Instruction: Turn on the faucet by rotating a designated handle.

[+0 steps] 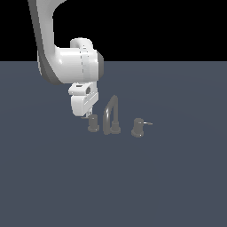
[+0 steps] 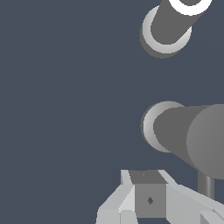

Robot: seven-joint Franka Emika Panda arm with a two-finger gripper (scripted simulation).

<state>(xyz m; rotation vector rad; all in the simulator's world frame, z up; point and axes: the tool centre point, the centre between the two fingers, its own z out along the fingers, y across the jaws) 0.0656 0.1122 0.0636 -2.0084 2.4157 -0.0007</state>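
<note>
The small upright dull-grey cylindrical handle (image 1: 93, 123) of the grey metal faucet (image 1: 111, 116) stands just beside and below the white gripper (image 1: 87, 115), its thin lever rod (image 2: 205, 186) pointing towards the fingertips; the jaw opening cannot be determined and no grasp is visible.

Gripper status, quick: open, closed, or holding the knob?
Gripper: cannot be told; its fingers are too small in the exterior view and cropped in the wrist view. It hangs right beside the small upright grey cylindrical knob.
</note>
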